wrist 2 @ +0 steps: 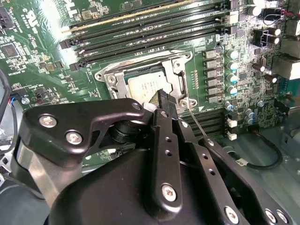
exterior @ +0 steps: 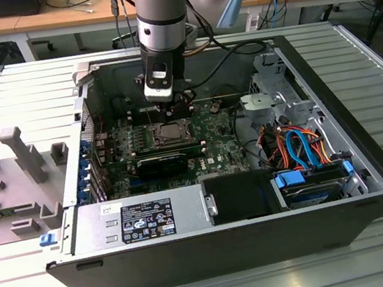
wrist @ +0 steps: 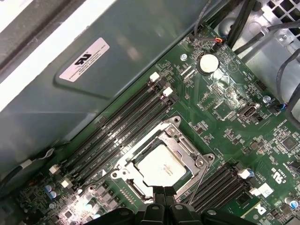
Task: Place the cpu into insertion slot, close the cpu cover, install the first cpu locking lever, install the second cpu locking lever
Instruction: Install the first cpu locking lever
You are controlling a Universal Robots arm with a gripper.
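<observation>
The cpu [wrist: 161, 166] lies flat in the insertion slot [wrist: 140, 190], its silver top also plain in the second wrist view [wrist 2: 144, 86]. The cpu cover [wrist: 180, 146] lies down around it, the chip showing through its square window. A thin wire locking lever [wrist: 201, 177] runs from the slot's corner alongside the socket, and it shows as well in the second wrist view [wrist 2: 198, 123]. My gripper [wrist: 164, 192] hangs just above the socket's edge, black fingertips pressed together with nothing between them. In the exterior view the gripper [exterior: 180, 106] is low over the motherboard, right above the socket [exterior: 173, 130].
Long black memory slots [wrist: 117, 129] run beside the socket, with more of them [wrist: 220, 180] on its other side. The grey case wall [wrist: 117, 56] rises close by. Cables and a drive cage [exterior: 278, 93] fill the exterior view's right; a power supply [exterior: 142, 220] lies in front.
</observation>
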